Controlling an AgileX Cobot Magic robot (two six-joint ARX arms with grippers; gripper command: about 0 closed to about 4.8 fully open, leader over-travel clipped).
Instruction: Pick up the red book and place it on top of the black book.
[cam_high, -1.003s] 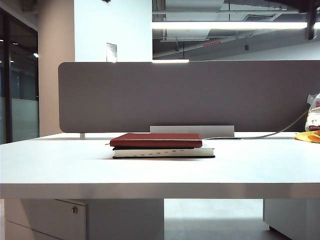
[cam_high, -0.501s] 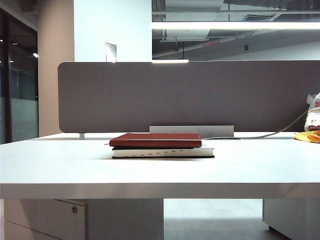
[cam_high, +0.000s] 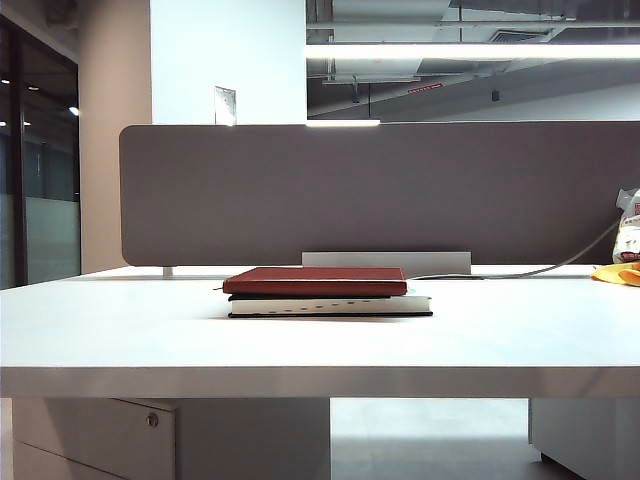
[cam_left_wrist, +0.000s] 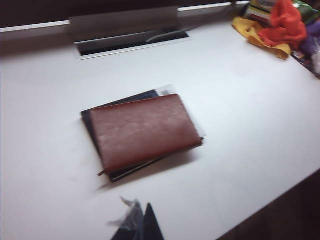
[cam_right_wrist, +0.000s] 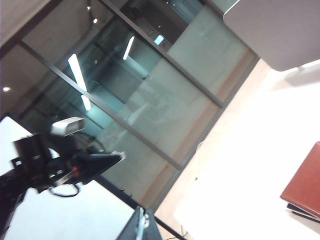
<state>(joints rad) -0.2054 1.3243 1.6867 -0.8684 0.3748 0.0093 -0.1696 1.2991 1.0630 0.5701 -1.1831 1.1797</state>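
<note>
My red book (cam_high: 314, 281) lies flat on the black book (cam_high: 330, 305), mid-surface (cam_high: 120, 330), skewed so the black corners peek out. My left gripper (cam_left_wrist: 142, 222) hangs near of the stack, well apart, its jaws closed to a point. My right gripper (cam_right_wrist: 142, 225) is raised clear, jaws closed, holding nothing
</note>
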